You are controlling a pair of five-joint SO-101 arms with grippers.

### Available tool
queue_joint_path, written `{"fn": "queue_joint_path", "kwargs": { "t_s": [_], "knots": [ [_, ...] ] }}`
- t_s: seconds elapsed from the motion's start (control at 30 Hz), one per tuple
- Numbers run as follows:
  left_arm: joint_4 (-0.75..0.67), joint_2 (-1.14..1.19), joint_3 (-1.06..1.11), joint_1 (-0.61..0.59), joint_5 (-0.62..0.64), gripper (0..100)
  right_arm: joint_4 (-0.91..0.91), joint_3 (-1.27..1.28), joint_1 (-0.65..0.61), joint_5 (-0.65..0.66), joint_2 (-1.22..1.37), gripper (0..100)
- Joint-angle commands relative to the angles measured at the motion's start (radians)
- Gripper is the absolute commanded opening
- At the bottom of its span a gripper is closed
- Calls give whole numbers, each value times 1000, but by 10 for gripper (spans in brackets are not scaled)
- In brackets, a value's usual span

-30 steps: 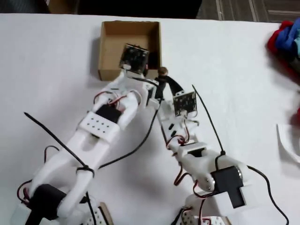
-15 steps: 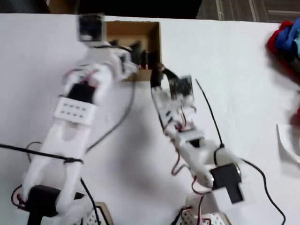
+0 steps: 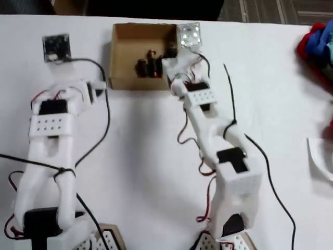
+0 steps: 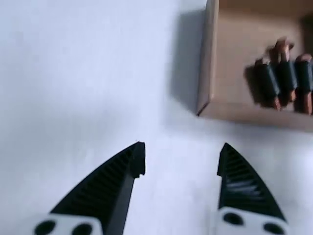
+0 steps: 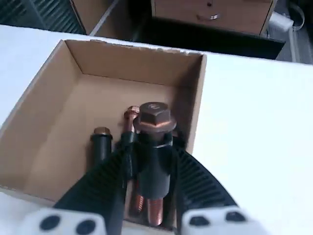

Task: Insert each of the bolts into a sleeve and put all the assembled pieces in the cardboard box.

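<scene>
The cardboard box [image 3: 120, 52] stands at the table's far middle, and several assembled pieces [image 3: 148, 66] lie inside, black sleeves with copper bolts. My right gripper [image 5: 152, 164] hangs over the box's right side. It is shut on another black sleeve with a copper bolt [image 5: 154, 117] through it, held upright. Below it in the box [image 5: 58, 122] lie three pieces [image 5: 101, 142]. My left gripper [image 4: 181, 159] is open and holds nothing, low over the white table just outside the box's left wall [image 4: 208, 73]. The pieces [image 4: 286, 81] lie beyond that wall.
A heap of red and blue cloth [image 3: 315, 41] lies at the table's right edge, with a white curved object [image 3: 320, 156] further forward. Wooden furniture [image 5: 210, 12] stands beyond the table's far edge. Black cables trail from both arms.
The left arm has swung left, away from the box, and its gripper is open. The right arm has carried its bolt and sleeve forward from beside the box to above its inside.
</scene>
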Motion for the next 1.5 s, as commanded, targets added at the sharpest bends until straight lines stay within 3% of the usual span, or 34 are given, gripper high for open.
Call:
{"fn": "queue_joint_path", "kwargs": {
  "t_s": [0.0,0.13,0.23,0.4,0.47,0.63,1.47],
  "knots": [
    [-118,-3,91,-8,-12,249,179,-382,-64,-5,90,20],
    [-316,-3,246,-9,-12,249,414,-861,-131,23,346,20],
    [-428,-8,332,-9,-11,249,489,-1200,-145,21,561,20],
    [-465,-5,354,-9,-11,249,507,-1505,-166,20,817,19],
    [-465,-5,354,-9,-11,249,499,-1524,-176,-8,851,19],
    [-465,-3,355,-9,-11,249,444,-1491,-179,-233,857,19],
    [-466,-3,364,-8,-11,249,418,-1352,-185,-232,863,21]
  ]
}}
